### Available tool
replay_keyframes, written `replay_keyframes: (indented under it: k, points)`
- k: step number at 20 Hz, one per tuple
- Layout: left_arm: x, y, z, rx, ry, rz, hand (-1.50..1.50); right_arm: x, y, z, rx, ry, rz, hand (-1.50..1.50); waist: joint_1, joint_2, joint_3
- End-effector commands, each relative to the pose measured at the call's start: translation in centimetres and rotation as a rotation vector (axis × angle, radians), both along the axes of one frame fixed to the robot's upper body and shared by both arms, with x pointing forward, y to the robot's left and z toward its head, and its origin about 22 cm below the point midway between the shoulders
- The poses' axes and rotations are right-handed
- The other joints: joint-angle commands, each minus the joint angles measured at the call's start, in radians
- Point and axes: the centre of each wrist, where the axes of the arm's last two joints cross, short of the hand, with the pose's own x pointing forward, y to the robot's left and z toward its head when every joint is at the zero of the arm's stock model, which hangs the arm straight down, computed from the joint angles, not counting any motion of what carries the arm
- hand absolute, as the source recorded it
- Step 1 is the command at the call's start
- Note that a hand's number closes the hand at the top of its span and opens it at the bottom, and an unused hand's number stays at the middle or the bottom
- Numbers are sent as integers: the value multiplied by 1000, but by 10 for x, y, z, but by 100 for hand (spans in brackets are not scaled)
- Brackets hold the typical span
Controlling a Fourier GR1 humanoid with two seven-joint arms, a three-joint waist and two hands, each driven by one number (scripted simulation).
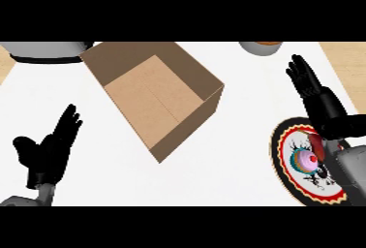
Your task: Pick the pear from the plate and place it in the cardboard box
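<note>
The right hand (323,102) is open, fingers straight and close together, holding nothing and touching nothing that shows. The plate (286,167) lies just below its wrist, and the grey forearm (354,167) covers the plate's right part. The pear (313,141) seems to be the dark red rounded shape on the plate, tucked right under the wrist (most of it is hidden, so I cannot be sure). The cardboard box (154,94) sits well off to the hand's left, its opening toward the view. Left of the box and nearer, the left hand (46,150) rests open, fingers up.
</note>
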Motion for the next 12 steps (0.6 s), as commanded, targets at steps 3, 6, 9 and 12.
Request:
replay_keyframes:
  k: [3, 6, 9, 12]
  points:
    - [11, 9, 10, 137, -71, -17, 0, 8, -28, 27, 124, -65, 243, -150, 8, 14, 20]
    - [5, 12, 17, 266, -113, -29, 0, 16, -38, 53, 250, -148, 451, -150, 23, 14, 24]
    - [4, -4, 8, 231, -68, -72, 0, 4, -103, 6, -126, -2, -35, 150, 21, 21, 21]
    - [-9, -1, -12, 241, -67, -85, 0, -8, -129, -30, 125, -22, -26, -150, 26, 23, 21]
